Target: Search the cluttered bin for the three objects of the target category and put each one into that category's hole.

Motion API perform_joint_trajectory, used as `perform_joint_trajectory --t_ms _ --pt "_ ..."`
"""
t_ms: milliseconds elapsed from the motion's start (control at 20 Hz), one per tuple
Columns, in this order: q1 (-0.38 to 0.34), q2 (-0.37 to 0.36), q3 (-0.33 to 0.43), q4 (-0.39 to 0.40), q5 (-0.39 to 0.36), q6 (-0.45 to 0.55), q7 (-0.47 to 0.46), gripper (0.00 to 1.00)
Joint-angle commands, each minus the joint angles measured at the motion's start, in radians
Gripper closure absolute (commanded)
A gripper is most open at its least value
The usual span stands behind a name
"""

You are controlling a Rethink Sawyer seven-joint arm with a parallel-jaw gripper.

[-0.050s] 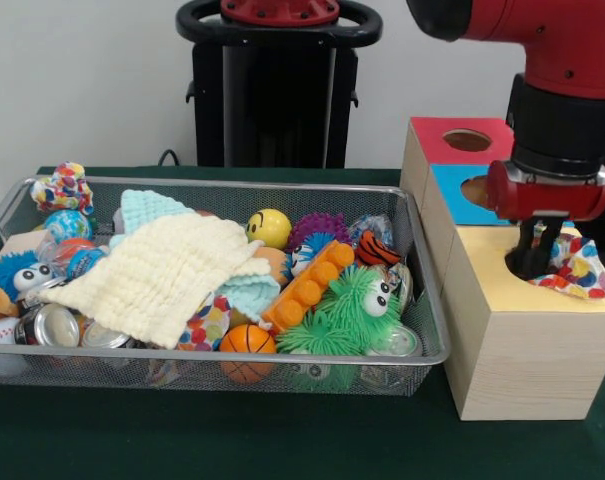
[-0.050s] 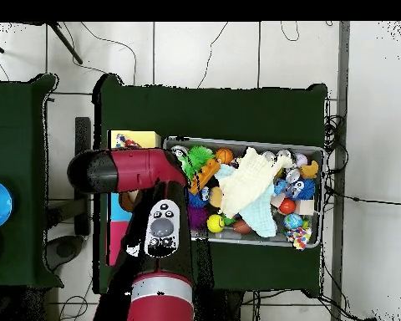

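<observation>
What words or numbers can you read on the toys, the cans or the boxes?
None can be read.
The cans have markings too blurred to read.
The wooden boxes show only plain colours and holes, no words.
The yellow ball has a face drawn on it, not letters.

- Wire bin [image 1: 427, 300] of toys sits left of the wooden box [image 1: 522, 350] in front view
- Knitted cloth [image 1: 157, 275] lies atop the toys
- Patterned cloth [image 1: 574, 268] rests on the box top, beside its hole
</observation>
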Motion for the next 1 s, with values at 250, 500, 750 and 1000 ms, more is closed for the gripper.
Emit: perform_joint_trajectory --t_ms 250,500,750,1000 --pt "-0.002 -0.031 0.046 0.076 0.001 0.135 0.116 1.00" --pt "-0.007 -0.026 0.051 0.078 0.000 0.121 0.117 1.00" --pt "-0.010 -0.012 0.059 0.073 0.004 0.104 0.120 1.00" --pt "0.009 0.034 0.049 0.038 0.015 0.094 0.162 1.00"
